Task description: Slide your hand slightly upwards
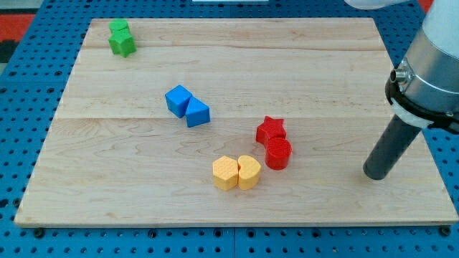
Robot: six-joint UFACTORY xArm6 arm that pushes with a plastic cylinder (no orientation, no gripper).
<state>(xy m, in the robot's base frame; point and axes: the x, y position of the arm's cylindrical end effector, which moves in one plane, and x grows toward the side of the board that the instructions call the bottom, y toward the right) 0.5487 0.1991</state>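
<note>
My tip rests on the wooden board near its right edge, well to the right of all blocks. The nearest blocks are a red star and a red cylinder touching just below it, about a hand's width to the tip's left. A yellow hexagon and a yellow heart sit side by side lower left of the red pair. A blue cube and a blue triangular block touch at the board's middle. Two green blocks sit at the top left.
The board lies on a blue pegboard table. The arm's grey and black body hangs over the board's right edge at the view's upper right.
</note>
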